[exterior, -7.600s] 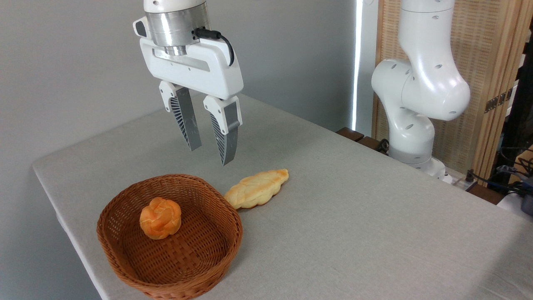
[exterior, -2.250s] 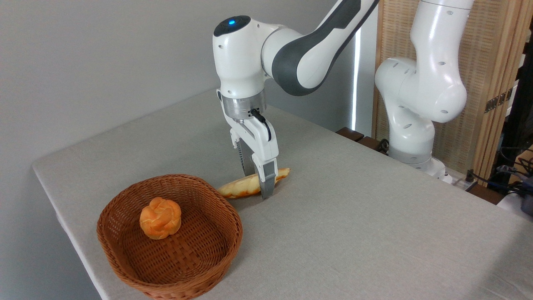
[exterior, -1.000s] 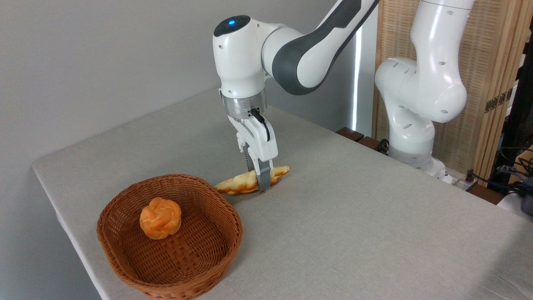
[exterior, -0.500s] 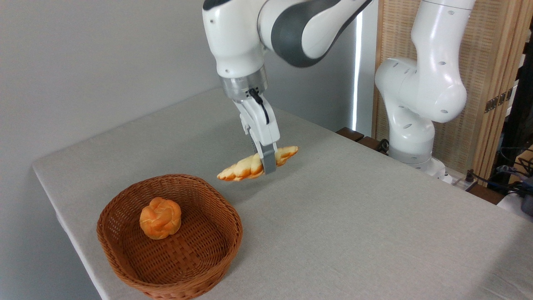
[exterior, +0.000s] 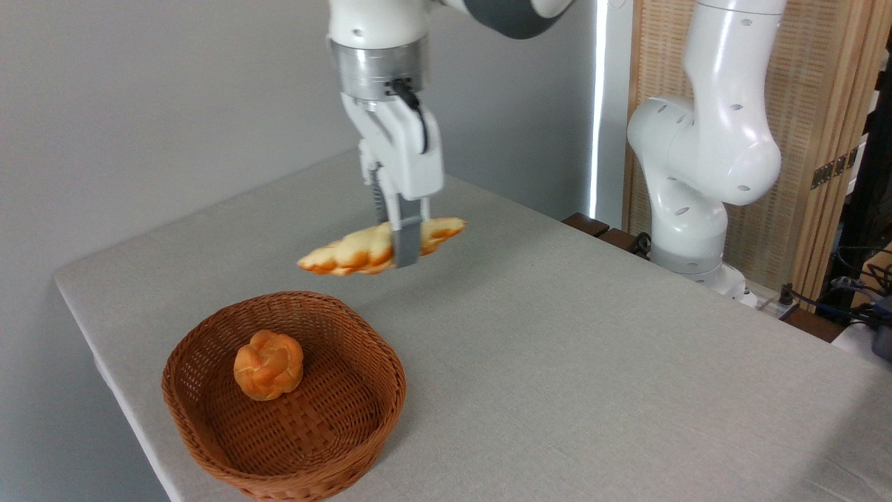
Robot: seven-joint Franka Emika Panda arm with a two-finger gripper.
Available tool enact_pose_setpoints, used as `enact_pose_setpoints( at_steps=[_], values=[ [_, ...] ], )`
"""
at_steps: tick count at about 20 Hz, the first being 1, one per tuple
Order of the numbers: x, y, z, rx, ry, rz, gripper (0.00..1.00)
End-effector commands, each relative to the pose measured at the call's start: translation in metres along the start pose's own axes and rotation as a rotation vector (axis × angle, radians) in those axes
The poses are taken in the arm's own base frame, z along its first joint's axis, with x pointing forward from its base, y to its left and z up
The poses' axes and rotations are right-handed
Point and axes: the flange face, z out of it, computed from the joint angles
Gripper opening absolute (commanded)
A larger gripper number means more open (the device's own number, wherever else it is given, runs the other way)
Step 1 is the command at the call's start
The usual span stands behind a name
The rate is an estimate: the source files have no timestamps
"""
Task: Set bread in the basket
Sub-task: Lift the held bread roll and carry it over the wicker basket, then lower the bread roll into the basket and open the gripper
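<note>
Golden braided long loaf hangs clamped in your pincer; reddish-brown round wicker basket sits below-left.

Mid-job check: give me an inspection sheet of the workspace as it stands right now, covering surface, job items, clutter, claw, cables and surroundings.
Surface: grey cloth-covered table, no spills seen.
Bread: long braided loaf held in the air, clear of the table, beyond the basket's far rim, tilted with its left end lower.
Basket: wicker basket at the table's near-left corner, upright.
Clutter: small round orange roll inside the basket.
Claw: claw shut on the bread near its middle.
Cables: black cable at the wrist; more wires at far right.
Surroundings: grey wall, bamboo screen, robot base.
</note>
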Motion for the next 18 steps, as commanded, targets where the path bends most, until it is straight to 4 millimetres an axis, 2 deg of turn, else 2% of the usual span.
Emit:
enact_pose_setpoints(
  at_steps=[1,4,7,10,11,14,15,18],
  values=[
    [0.031,-0.043,0.0,0.094,0.062,-0.004,0.34],
    [0.041,-0.061,0.013,0.171,0.089,-0.003,0.37],
    [0.044,-0.069,0.024,0.196,0.083,-0.002,0.39],
    [0.041,-0.074,0.029,0.234,0.016,0.028,0.6],
    [0.041,-0.075,0.03,0.241,0.01,0.034,0.73],
    [0.042,-0.077,0.032,0.246,0.011,0.031,0.86],
    [0.042,-0.077,0.032,0.246,0.015,0.025,1.0],
    [0.043,-0.077,0.032,0.245,0.015,0.025,1.0]
  ],
)
